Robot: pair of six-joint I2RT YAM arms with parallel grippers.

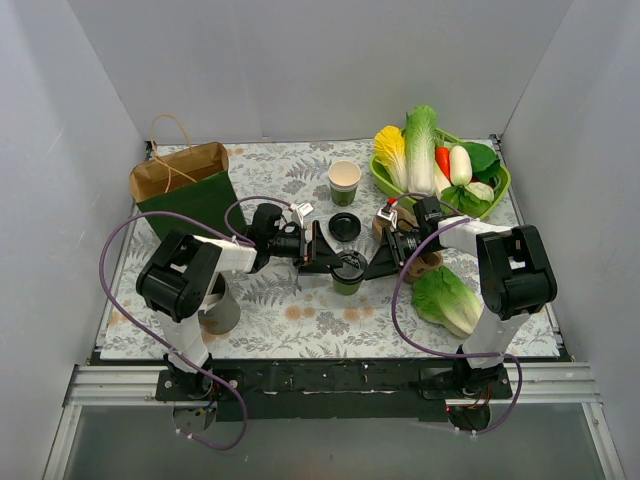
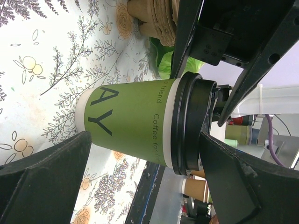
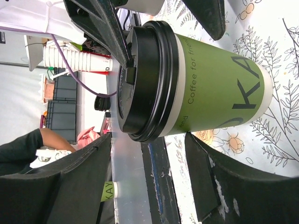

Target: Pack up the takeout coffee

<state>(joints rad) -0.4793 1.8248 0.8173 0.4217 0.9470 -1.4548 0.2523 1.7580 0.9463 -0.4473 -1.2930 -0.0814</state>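
A green paper cup (image 1: 348, 280) with white bands and a black lid (image 1: 349, 265) stands upright on the floral mat between both grippers. It also shows in the left wrist view (image 2: 131, 123) and the right wrist view (image 3: 215, 88). My left gripper (image 1: 322, 255) (image 2: 145, 135) is open, its fingertips beside the cup's base and lid. My right gripper (image 1: 378, 262) (image 3: 148, 135) is open on the other side, one fingertip (image 3: 196, 149) at the cup's wall. A second cup (image 1: 344, 182), cream above and green below, stands open farther back. A loose black lid (image 1: 345, 227) lies in front of it.
A green paper bag (image 1: 180, 185) stands at the back left. A green basket (image 1: 500, 190) of vegetables sits at the back right, and a lettuce (image 1: 447, 298) lies at the front right. A brown pulp tray (image 1: 428, 262) lies under my right arm. A grey cup (image 1: 222, 308) stands by my left arm.
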